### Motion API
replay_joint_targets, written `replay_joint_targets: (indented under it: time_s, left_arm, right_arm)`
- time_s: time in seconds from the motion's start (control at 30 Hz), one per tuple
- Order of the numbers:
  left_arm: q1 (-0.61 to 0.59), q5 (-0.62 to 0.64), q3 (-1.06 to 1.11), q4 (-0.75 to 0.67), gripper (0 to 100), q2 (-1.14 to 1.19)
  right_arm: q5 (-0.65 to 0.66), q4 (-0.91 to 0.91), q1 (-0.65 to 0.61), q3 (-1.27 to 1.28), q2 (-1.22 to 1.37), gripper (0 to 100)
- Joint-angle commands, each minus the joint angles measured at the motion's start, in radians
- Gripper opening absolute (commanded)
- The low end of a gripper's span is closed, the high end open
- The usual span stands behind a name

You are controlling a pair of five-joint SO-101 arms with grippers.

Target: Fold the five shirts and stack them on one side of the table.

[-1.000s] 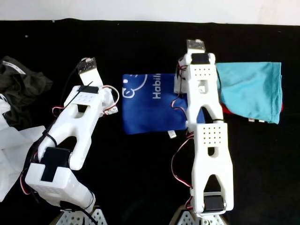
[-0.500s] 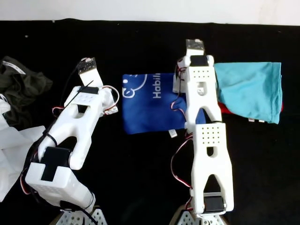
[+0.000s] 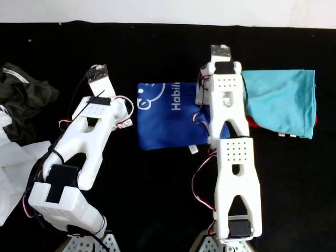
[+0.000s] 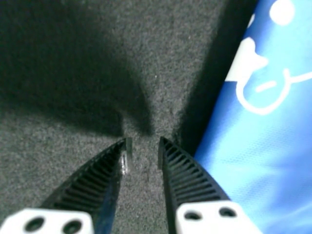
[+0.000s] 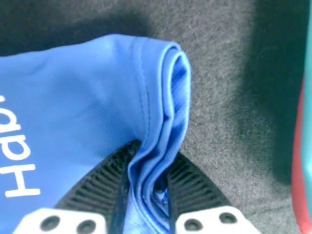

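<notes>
Blue shirt (image 5: 87,97) edge pinched in right gripper (image 5: 154,158) | left gripper (image 4: 144,147) parted

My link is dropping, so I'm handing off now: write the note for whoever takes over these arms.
Left gripper: open, empty, low over the table beside the blue shirt.
Right gripper: shut on the blue shirt's folded edge.
Done: teal shirt lies folded at the table's right side, on a red shirt whose edge shows beneath; blue shirt folded, mid-table.
Left: put blue on that stack, then fold and stack the dark shirt and white shirt, both crumpled at the left side.
</notes>
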Motion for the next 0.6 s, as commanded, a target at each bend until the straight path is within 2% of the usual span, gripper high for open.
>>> replay_joint_targets:
  time_s: [0.0, 0.2, 0.57]
  left_arm:
    - [-0.010, -0.003, -0.004, -0.014, 10, -0.004]
    - [-0.010, -0.003, -0.004, -0.014, 10, -0.004]
    - [-0.010, -0.003, -0.004, -0.014, 10, -0.004]
  right_arm:
    - [0.003, 0.056, -0.013, -0.051, -0.005, 0.7]
    - [0.002, 0.068, -0.007, -0.183, -0.007, 0.7]
    - [-0.003, 0.070, 0.022, -0.173, -0.062, 0.5]
